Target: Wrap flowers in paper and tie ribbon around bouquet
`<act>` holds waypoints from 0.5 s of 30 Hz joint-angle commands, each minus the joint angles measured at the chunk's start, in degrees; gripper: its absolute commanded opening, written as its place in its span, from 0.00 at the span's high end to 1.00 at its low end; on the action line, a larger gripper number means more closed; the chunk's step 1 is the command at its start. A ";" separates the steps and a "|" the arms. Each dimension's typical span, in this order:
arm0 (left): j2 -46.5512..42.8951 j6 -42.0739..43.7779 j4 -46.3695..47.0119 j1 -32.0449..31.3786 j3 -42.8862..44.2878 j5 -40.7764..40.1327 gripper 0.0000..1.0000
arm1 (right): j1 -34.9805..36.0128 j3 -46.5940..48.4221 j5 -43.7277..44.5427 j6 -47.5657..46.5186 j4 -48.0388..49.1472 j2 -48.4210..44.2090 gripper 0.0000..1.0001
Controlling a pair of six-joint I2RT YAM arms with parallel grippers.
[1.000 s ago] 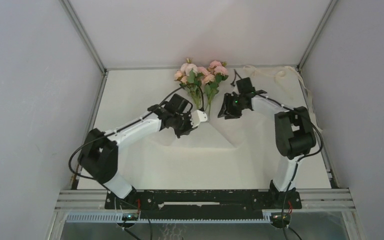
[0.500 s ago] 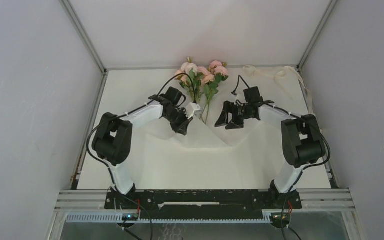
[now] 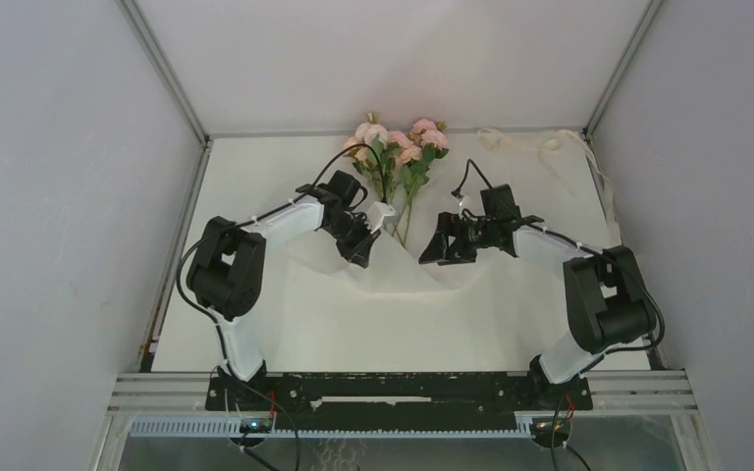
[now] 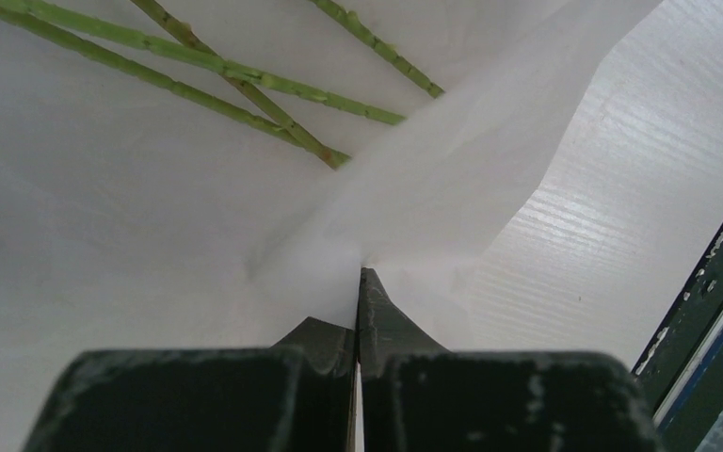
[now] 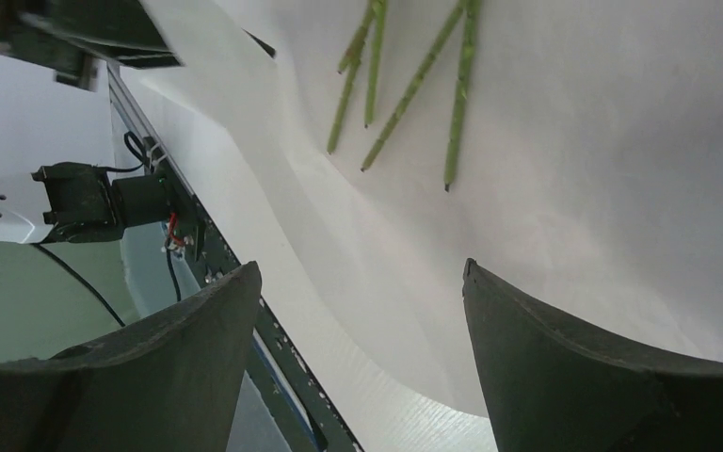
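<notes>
One thin pinch of paper [image 4: 452, 179] between shut left fingers [image 4: 381, 325], right fingers [image 5: 565, 358] spread wide and empty: could tear or slip loose under a hard pull, scattering stems [image 4: 292, 89].

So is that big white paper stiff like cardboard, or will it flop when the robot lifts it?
Probably floppy: where the left gripper pinches the paper, it drapes in soft folds. Likely thin and light: it looks slightly see-through. Tugging hard might tear it.
</notes>
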 commanded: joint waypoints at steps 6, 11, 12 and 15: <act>0.40 -1.03 -1.82 0.13 2.60 2.68 1.00 | 6.34 -0.44 8.78 -5.50 0.19 -8.80 0.11; 0.10 -0.93 -1.86 0.13 2.23 3.06 1.00 | 8.25 0.16 15.00 -6.33 1.50 -3.65 0.11; 0.10 -0.98 -1.86 0.12 2.30 3.10 1.00 | 8.20 0.17 15.85 -6.88 1.35 -2.78 0.11; 0.20 -0.63 -2.27 0.12 2.42 2.89 1.00 | 8.07 0.08 16.39 -7.95 -0.15 -1.14 0.13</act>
